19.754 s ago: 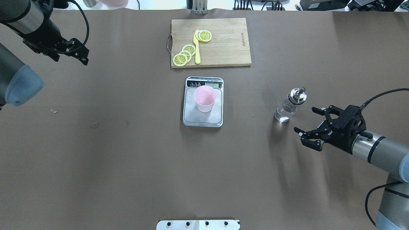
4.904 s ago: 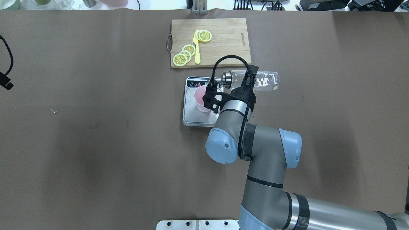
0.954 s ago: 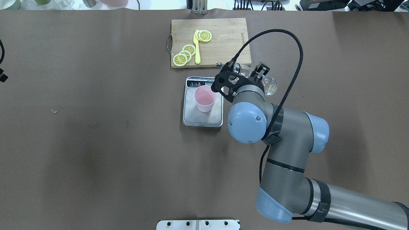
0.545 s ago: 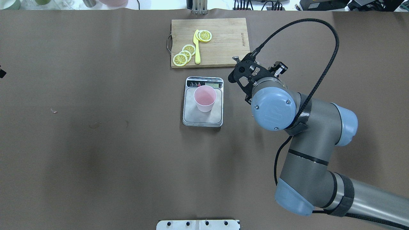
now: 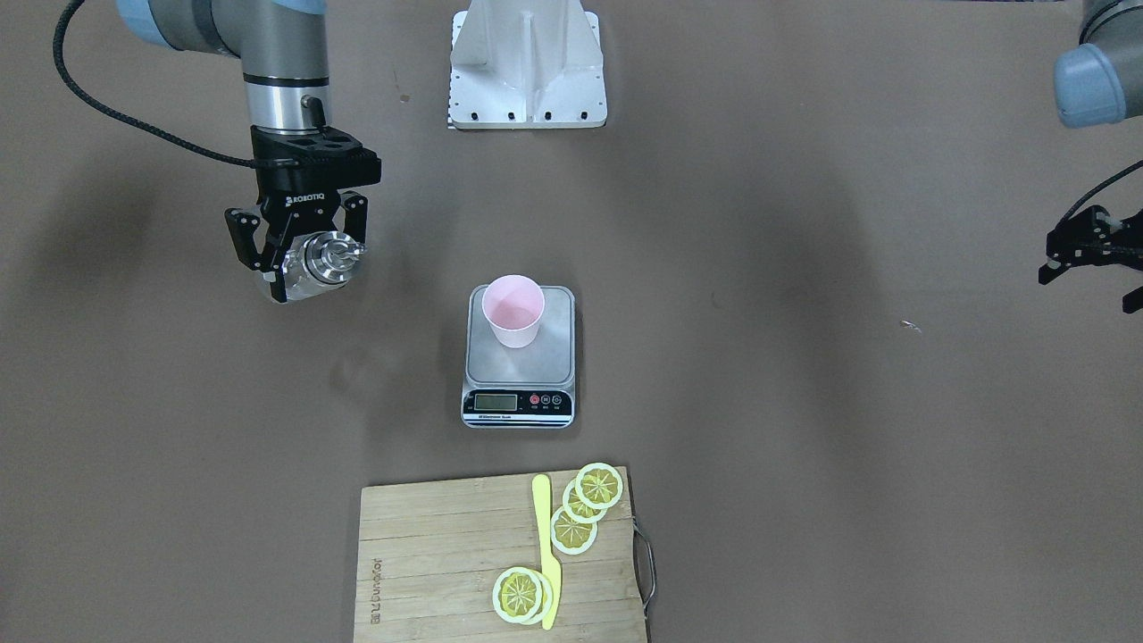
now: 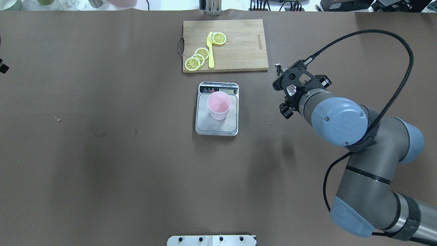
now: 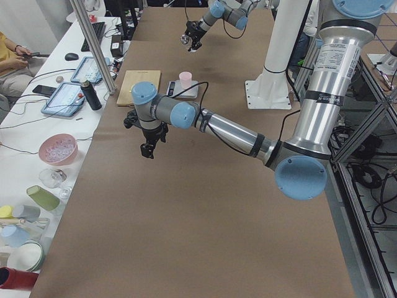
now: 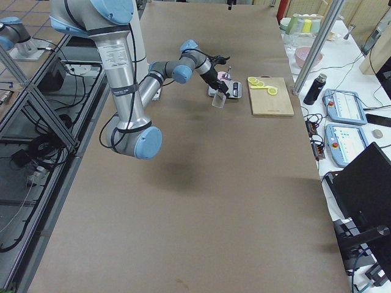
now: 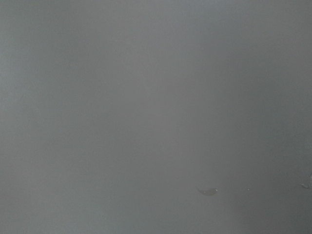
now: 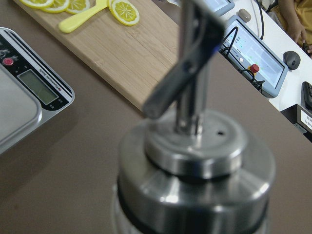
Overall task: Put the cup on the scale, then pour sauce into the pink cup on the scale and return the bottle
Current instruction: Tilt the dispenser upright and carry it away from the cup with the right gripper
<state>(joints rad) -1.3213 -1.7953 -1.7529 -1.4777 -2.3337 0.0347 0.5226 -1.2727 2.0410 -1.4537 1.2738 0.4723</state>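
Note:
The pink cup (image 5: pixel 513 311) (image 6: pixel 219 105) stands upright on the steel platform of the scale (image 5: pixel 545 357) (image 6: pixel 205 124). My right gripper (image 5: pixel 308 259) (image 6: pixel 294 89) is shut on the glass bottle (image 5: pixel 329 254), which hangs tilted above the table, well off the scale on my right side. Its metal spout top (image 10: pixel 195 156) fills the right wrist view. From overhead the bottle is almost hidden under the gripper. I cannot make out the clear sauce in the bottle or in the cup. My left gripper (image 5: pixel 1091 279) hovers open and holds nothing, far off on my left side.
A wooden cutting board (image 6: pixel 239 44) (image 5: pixel 429 554) with lemon slices (image 6: pixel 197 58) and a yellow knife (image 6: pixel 210 51) lies just beyond the scale. The robot's white base plate (image 5: pixel 527 62) sits at the near edge. Bare brown table surrounds the scale.
My right arm has carried the bottle away from over the cup, out to the right of the scale, and turned it from lying sideways toward upright. Cup and scale have not moved.

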